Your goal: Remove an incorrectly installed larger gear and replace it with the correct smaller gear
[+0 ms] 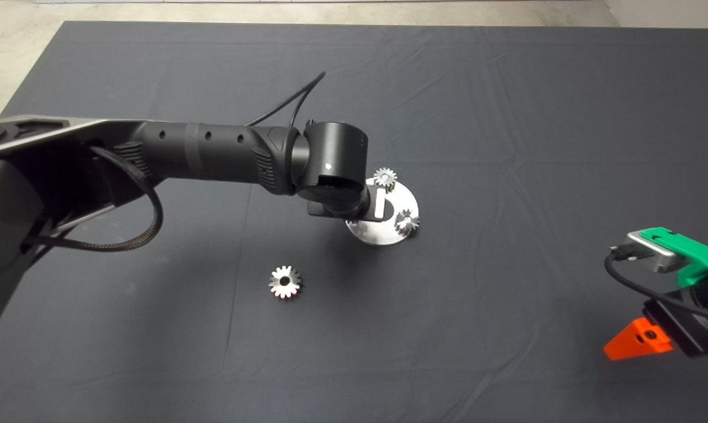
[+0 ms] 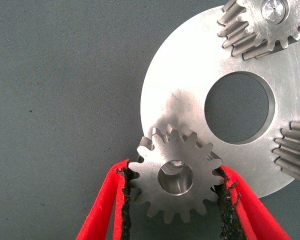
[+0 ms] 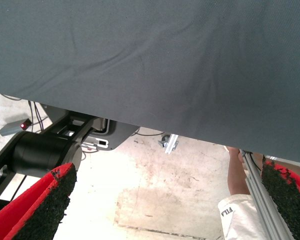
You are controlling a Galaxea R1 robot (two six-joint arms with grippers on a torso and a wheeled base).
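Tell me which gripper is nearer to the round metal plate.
Left. The left gripper is at the round metal plate, shut on the smaller gear at the plate's edge. The right gripper waits far off at the mat's lower right edge.

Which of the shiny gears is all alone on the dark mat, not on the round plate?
The larger gear, with long pointed teeth, lies alone on the mat. The small gears are at the round plate, one of them between the left gripper fingers.
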